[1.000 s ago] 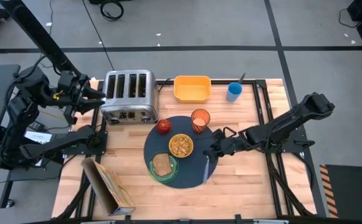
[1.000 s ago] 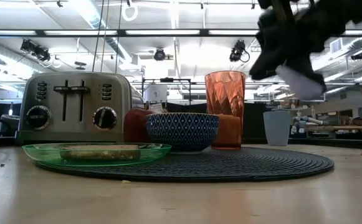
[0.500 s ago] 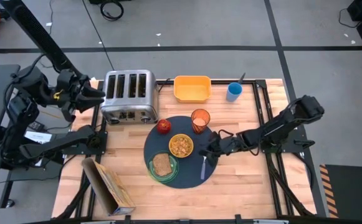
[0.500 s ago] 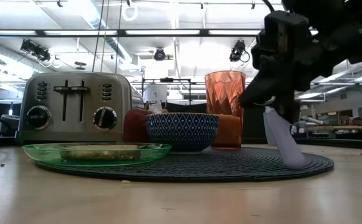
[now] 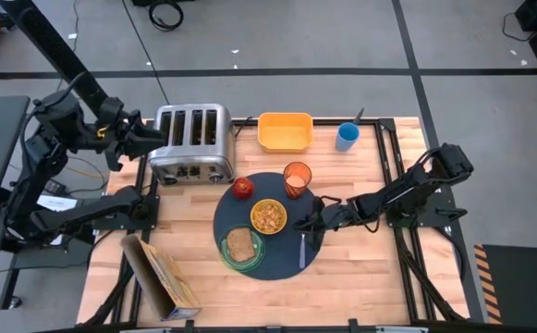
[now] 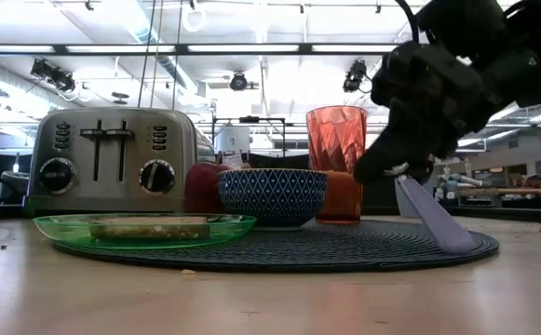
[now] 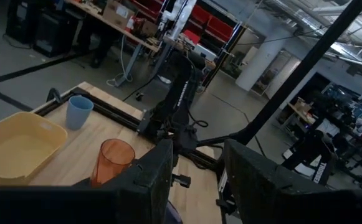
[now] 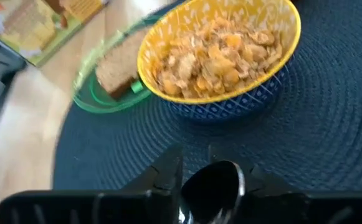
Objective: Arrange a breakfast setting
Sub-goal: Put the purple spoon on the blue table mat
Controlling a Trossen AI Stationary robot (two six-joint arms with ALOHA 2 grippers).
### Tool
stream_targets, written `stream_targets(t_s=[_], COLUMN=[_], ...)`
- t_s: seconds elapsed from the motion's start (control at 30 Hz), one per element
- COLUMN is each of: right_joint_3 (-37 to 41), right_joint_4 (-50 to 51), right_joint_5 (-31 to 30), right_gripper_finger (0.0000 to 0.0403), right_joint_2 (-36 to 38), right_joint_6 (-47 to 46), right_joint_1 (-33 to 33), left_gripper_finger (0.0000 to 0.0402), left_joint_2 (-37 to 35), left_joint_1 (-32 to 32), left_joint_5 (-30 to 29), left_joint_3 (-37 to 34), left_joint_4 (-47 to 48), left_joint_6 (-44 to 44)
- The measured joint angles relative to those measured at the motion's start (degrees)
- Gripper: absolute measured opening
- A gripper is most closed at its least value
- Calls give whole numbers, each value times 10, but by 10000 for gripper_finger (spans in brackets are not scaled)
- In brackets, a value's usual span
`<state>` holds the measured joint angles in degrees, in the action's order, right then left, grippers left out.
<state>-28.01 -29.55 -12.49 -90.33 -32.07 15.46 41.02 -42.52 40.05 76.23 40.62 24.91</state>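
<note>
The right tool (image 5: 311, 225) has lowered over the mat (image 5: 286, 264), its jaws just starting to part around the spoon (image 6: 435, 217), whose handle tip now rests on the weave. Just beyond sits the bowl (image 5: 269, 216), then plate (image 5: 229, 259) and toast (image 5: 240, 244). The placement looks nearly finished. The left tool (image 5: 152, 139) waits half-open beside the toaster (image 5: 192, 141).

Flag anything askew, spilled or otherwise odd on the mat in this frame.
Only the lilac-handled spoon: it leans at a slant, handle tip on the dark round mat, bowl end up between the right gripper's jaws. Yellow bowl, green plate with toast, apple and orange cup sit tidy, nothing spilled.
</note>
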Motion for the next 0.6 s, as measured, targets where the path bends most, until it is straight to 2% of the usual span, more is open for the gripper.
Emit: stream_targets(t_s=[0.4,0.6], right_joint_3=[1,1], right_joint_4=[23,30], right_joint_5=[-15,14], right_gripper_finger=[172,197], right_joint_2=[0,24], right_joint_6=[79,50], right_joint_1=[-17,-19], left_gripper_finger=[151,151], left_joint_2=[2,2], left_joint_1=[0,0], left_joint_5=[1,2], left_joint_3=[0,0], left_joint_4=[-2,-1], left_joint_6=[-2,-7])
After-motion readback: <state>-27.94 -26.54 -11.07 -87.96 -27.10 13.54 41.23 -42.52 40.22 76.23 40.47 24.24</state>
